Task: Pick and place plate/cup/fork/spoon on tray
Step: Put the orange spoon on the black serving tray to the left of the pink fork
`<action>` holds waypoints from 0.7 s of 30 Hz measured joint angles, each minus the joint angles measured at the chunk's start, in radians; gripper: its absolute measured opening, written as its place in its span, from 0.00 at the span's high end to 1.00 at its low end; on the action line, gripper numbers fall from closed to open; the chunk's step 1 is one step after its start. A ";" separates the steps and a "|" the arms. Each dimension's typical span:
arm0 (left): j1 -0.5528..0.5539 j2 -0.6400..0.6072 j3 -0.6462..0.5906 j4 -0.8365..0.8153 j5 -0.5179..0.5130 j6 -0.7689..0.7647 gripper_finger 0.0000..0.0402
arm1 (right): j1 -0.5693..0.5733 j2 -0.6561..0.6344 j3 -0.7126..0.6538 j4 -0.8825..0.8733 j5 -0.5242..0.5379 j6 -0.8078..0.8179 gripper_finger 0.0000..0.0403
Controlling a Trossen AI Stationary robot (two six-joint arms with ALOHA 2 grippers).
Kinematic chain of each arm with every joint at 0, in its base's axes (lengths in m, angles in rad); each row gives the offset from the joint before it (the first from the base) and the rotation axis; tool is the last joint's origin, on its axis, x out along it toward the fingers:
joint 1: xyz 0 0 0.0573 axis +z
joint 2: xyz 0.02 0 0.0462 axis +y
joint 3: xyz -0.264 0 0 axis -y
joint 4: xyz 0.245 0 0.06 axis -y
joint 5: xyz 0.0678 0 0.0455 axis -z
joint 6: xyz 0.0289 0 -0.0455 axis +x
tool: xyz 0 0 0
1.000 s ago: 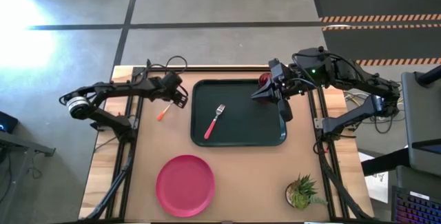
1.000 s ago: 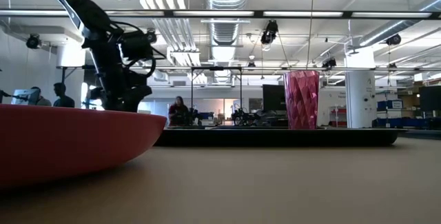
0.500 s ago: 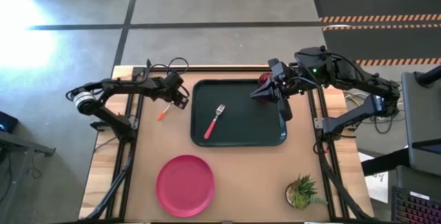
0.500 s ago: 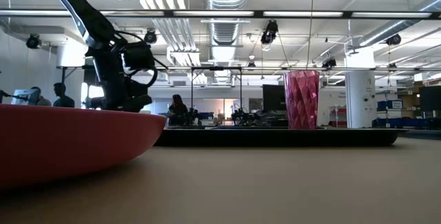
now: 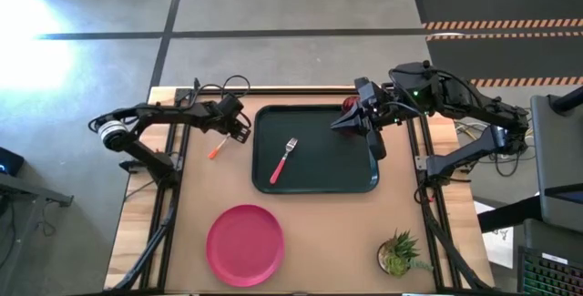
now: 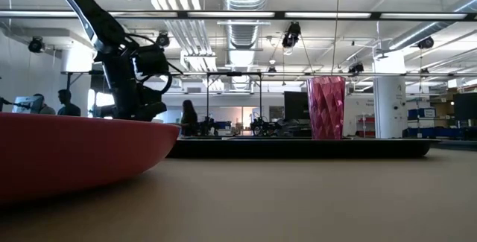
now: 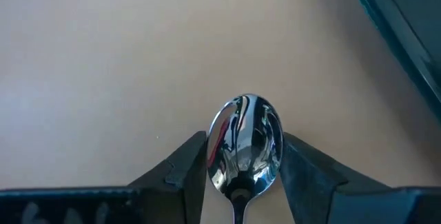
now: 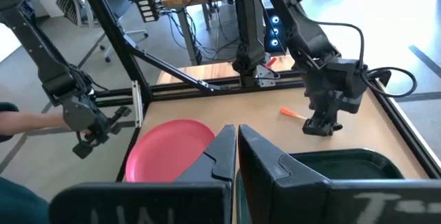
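Spoon (image 7: pixel 244 141) lying on the bare table (image 5: pixel 319 232) at upper left of the high view, just off the tray's left edge, orange handle (image 5: pixel 215 148) poking out below the left gripper (image 5: pixel 239 132). Sitting bowl-up between the left gripper's two fingers (image 7: pixel 186 165) in the left wrist view, fingers flanking the bowl closely on both sides; can't tell whether actually pinching it or merely standing beside it. Left gripper showing at upper left of the low view (image 6: pixel 141 86), down near table level.

Tray (image 5: pixel 264 182) occupying the upper middle of the high view. Fork (image 5: pixel 283 159) lying diagonally on it, left of centre, tines toward the top. Cup (image 6: pixel 326 108) standing upright on the tray, at its upper right corner in the high view (image 5: pixel 350 107).

Right gripper (image 5: pixel 351 125) hanging just beside the cup over that corner, fingers clenched together with nothing between them, seen pressed tight in the right wrist view (image 8: pixel 236 151).

Plate (image 5: pixel 244 244) resting on the table at lower left of centre, well apart from the tray. Potted plant (image 5: pixel 398 253) sitting at lower right.
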 joint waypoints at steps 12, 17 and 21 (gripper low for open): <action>-0.001 -0.093 0.000 -0.014 0.003 -0.006 0.67 | 0.000 0.000 0.000 -0.004 0.000 0.011 0.98; -0.001 -0.205 0.000 -0.047 -0.011 -0.020 0.67 | 0.000 0.000 0.000 -0.005 0.000 0.009 0.98; -0.008 -0.284 0.002 -0.093 -0.016 -0.053 0.67 | 0.000 0.000 0.000 -0.007 0.000 0.006 0.98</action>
